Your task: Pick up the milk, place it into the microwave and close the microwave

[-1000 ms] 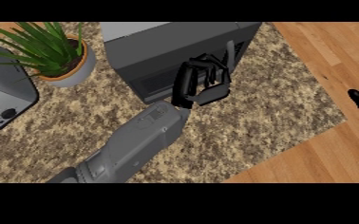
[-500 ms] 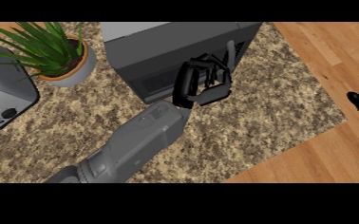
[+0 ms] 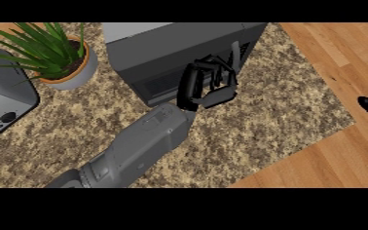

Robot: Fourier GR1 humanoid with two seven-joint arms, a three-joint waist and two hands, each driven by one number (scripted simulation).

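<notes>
The dark grey microwave (image 3: pixel 179 44) stands at the back of the counter, and its door looks closed, with the handle (image 3: pixel 234 56) at its right side. My left hand (image 3: pixel 208 87) is against the lower right of the door front, fingers curled, holding nothing that I can see. The milk is not visible. A small black tip of my right hand (image 3: pixel 363 102) shows at the view's right edge, over the floor.
A potted green plant (image 3: pixel 54 53) stands left of the microwave. A grey appliance (image 3: pixel 14 95) sits at the far left edge. The speckled counter (image 3: pixel 287 112) ends in a diagonal edge at the lower right, with wooden floor beyond.
My left hand has edged very slightly toward the microwave front. Nothing else has moved.
</notes>
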